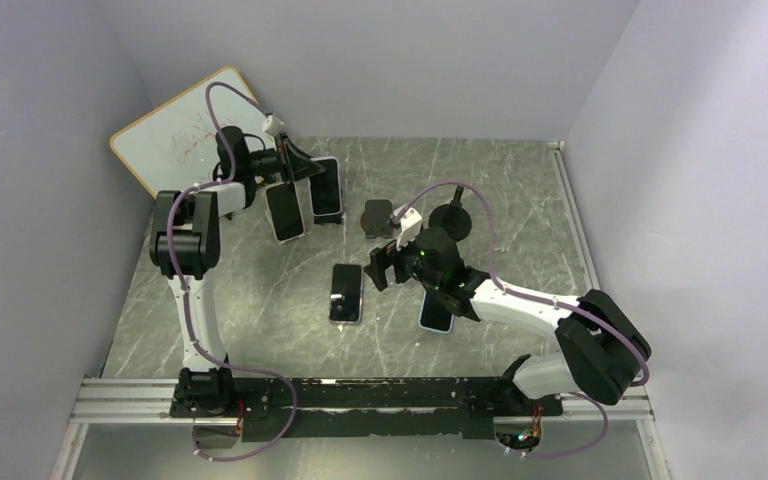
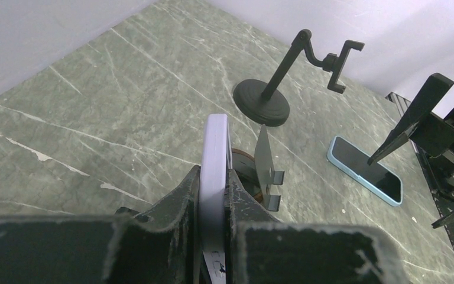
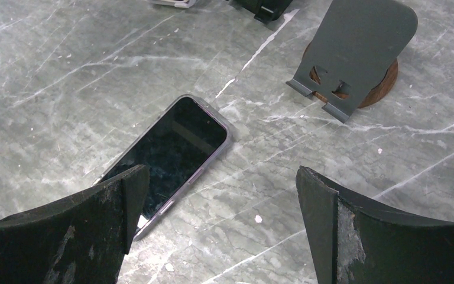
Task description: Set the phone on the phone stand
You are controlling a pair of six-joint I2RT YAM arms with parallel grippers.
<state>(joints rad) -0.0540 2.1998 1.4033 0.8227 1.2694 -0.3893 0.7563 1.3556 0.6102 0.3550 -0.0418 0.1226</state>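
Left gripper (image 2: pixel 213 190): clamped on white-edged phone (image 2: pixel 216 142), held on edge near plate stand (image 2: pixel 264 157), not yet seated. Right gripper (image 3: pixel 219 198): spread wide, empty, over purple-cased phone (image 3: pixel 174 148) lying flat on worktop (image 3: pixel 65 71). Status: 1 phone lifted, placement pending.

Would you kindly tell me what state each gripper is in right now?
Left gripper: closed, holding the slim white-edged phone on its edge.
Right gripper: open, holding nothing.

Phone (image 1: pixel 346 293) on table (image 1: pixel 260 320), before stand (image 1: pixel 378 217)
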